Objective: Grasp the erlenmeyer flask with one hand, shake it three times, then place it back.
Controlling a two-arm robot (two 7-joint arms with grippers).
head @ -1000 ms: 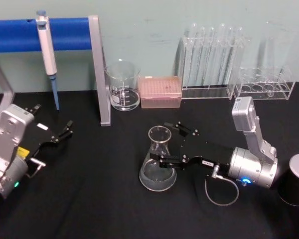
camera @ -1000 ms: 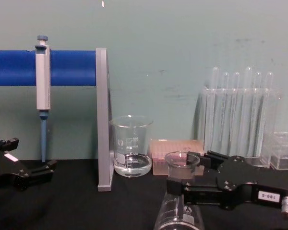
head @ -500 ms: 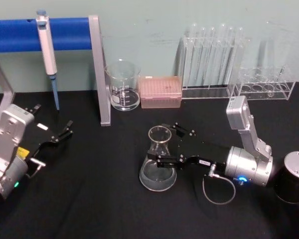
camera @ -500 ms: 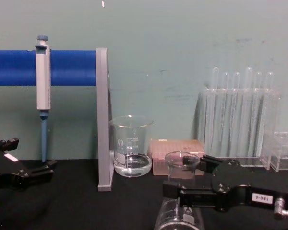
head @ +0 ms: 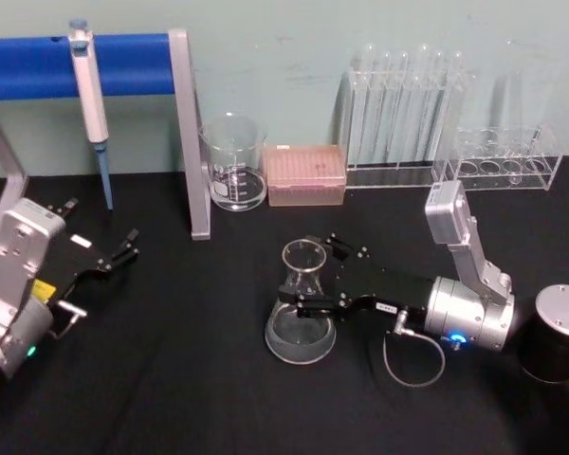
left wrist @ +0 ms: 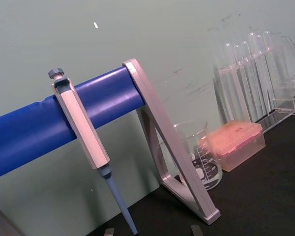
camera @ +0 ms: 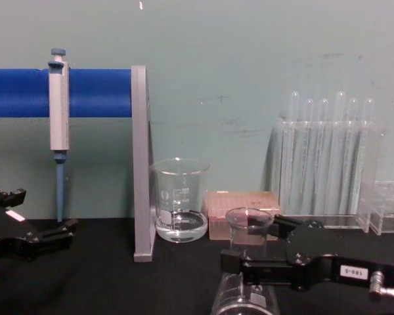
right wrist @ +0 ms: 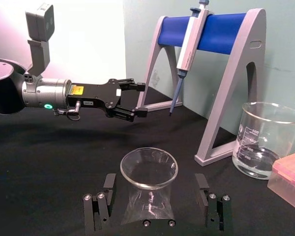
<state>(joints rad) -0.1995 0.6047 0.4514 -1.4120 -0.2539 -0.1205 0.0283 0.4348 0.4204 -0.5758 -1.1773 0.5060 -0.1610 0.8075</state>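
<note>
Nearest the robot, on the black table, the erlenmeyer flask stands upright a little right of centre; the right gripper reaches in low from the right at neck height, one finger on each side of the glass; from the right wrist view its fingers are spread apart, with a gap to the neck on both sides, so nothing is clamped; just beyond that arm's silver wrist, at the table's right edge, the dark cylinder with a grey lid is a joint of the same arm. Well apart on the left, the left gripper hangs over the cloth with its fingers open and nothing in them. Farther back stands a grey frame with a blue bar, a pipette hanging from it tip down; just right of the frame's leg is a glass beaker, then a pink box beside it; against the green wall are a rack of tall test tubes and a lower clear rack.
</note>
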